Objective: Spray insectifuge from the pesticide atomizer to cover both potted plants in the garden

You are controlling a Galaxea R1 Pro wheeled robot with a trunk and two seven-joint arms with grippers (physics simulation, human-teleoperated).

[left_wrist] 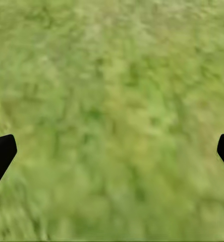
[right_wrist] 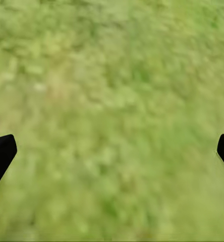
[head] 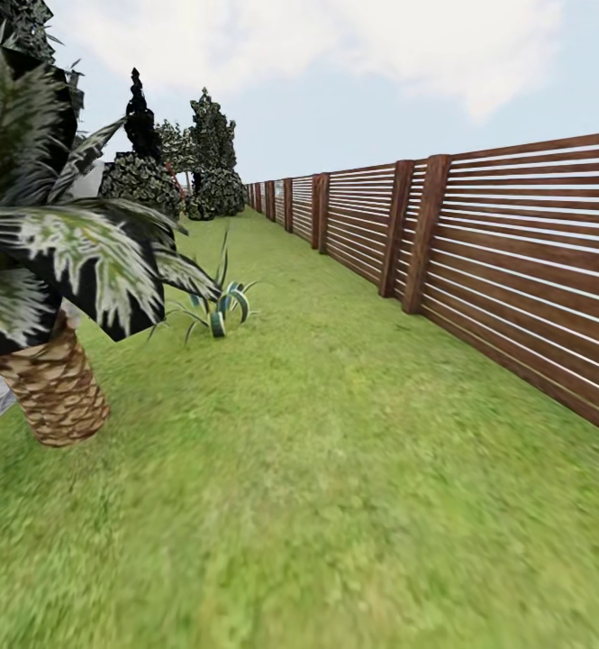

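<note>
Crossing the lawn (head: 335, 469) beside the wooden fence (head: 515, 270), sprayer and potted plants nowhere in sight.

Left gripper (left_wrist: 112, 151) and right gripper (right_wrist: 112, 151) hang over grass, fingers spread wide, holding nothing. The palm (head: 56, 270) stands well left of the fence, a spiky clump (head: 216, 311) between them; steering too near the palm risks a collision. No containers visible.

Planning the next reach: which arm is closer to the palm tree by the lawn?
Probably the left. The palm tree stands at the head view's left, the left arm's side. The left gripper and right gripper both hang open over bare grass, so it's a judgement.
</note>
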